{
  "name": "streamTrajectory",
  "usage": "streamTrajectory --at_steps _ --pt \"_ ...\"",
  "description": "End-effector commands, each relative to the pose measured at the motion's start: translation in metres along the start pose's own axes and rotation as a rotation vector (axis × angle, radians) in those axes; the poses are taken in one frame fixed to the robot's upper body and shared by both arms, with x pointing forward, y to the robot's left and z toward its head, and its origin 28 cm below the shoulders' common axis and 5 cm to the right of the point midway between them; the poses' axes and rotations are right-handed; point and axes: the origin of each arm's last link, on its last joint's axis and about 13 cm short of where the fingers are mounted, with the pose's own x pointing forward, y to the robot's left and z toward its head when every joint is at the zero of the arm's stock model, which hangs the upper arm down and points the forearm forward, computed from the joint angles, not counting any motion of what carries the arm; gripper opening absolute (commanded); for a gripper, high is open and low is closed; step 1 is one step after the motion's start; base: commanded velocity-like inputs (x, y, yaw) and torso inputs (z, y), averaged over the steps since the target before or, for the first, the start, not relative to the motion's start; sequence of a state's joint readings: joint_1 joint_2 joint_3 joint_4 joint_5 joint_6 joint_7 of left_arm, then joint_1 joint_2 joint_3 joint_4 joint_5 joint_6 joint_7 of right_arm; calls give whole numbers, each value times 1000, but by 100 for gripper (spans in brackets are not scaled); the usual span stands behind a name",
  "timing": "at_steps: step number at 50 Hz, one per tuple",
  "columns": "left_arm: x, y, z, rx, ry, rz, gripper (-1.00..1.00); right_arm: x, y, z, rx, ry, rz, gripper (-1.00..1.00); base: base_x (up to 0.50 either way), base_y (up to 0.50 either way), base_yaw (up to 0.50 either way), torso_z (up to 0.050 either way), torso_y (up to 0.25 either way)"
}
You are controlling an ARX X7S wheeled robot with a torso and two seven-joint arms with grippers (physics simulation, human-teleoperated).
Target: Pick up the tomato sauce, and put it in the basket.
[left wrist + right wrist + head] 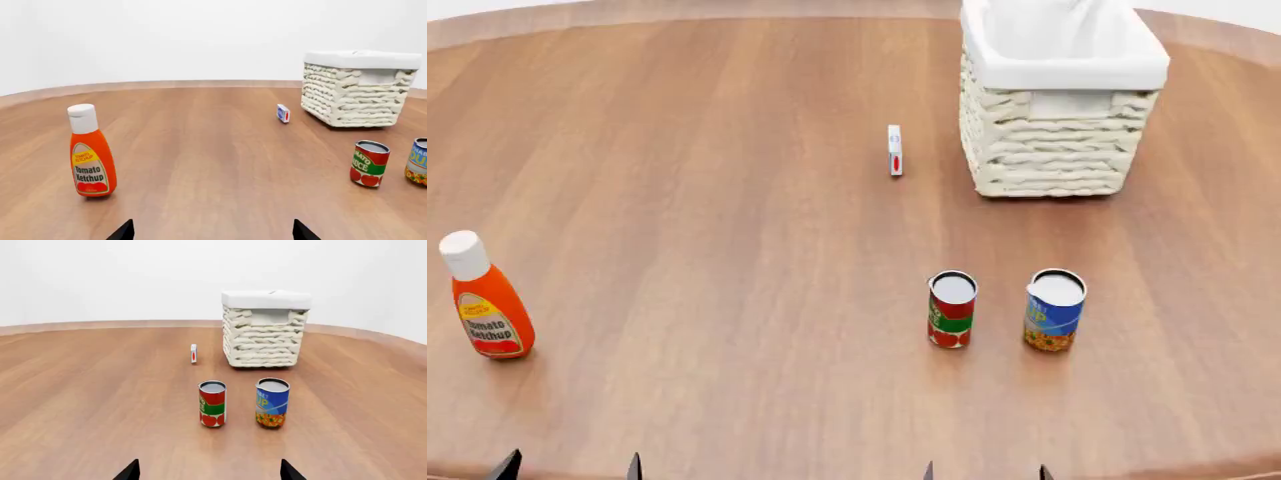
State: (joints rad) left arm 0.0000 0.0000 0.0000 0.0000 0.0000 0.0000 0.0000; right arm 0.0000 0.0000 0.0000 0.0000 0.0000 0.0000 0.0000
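Observation:
The tomato sauce can point(952, 309), red and green with a silver top, stands upright on the wooden table point(721, 230). It also shows in the right wrist view point(213, 403) and the left wrist view point(369, 163). The cream wicker basket point(1057, 130) with a white liner stands at the far right; it also shows in both wrist views point(265, 335) point(355, 92). My left gripper point(570, 467) and right gripper point(985, 472) are at the near table edge, both open and empty. The right gripper point(208, 471) faces the can from some distance. The left gripper point(212, 231) is open too.
A blue-and-yellow can point(1054, 309) stands just right of the tomato sauce. An orange ketchup bottle point(483, 297) with a white cap stands at the near left. A small white, red and blue box point(894, 150) stands on edge left of the basket.

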Motion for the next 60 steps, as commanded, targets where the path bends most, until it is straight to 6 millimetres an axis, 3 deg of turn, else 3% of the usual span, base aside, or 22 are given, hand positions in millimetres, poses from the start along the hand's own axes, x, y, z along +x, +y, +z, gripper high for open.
streamTrajectory --at_steps 1,14,24,32,45,60 --pt "0 0 1 0 0 0 100 0 0 0 0 0 0 100 0 0 0 0 0" --pt "-23 5 52 -43 -129 9 100 -24 4 65 -22 -127 5 100 0 0 0 0 0" --pt "-63 8 100 -96 -273 -19 100 -57 12 109 -42 -241 57 100 0 0 0 0 0" --pt "-83 13 135 -117 -355 -16 100 -75 13 141 -74 -321 60 100 0 0 0 0 0" --pt "-92 18 157 -119 -396 -15 100 -80 7 147 -76 -423 55 100 0 0 0 0 0" --pt "-87 17 152 -108 -373 -10 100 -82 4 145 -81 -406 54 100 430 0 0 0 0"
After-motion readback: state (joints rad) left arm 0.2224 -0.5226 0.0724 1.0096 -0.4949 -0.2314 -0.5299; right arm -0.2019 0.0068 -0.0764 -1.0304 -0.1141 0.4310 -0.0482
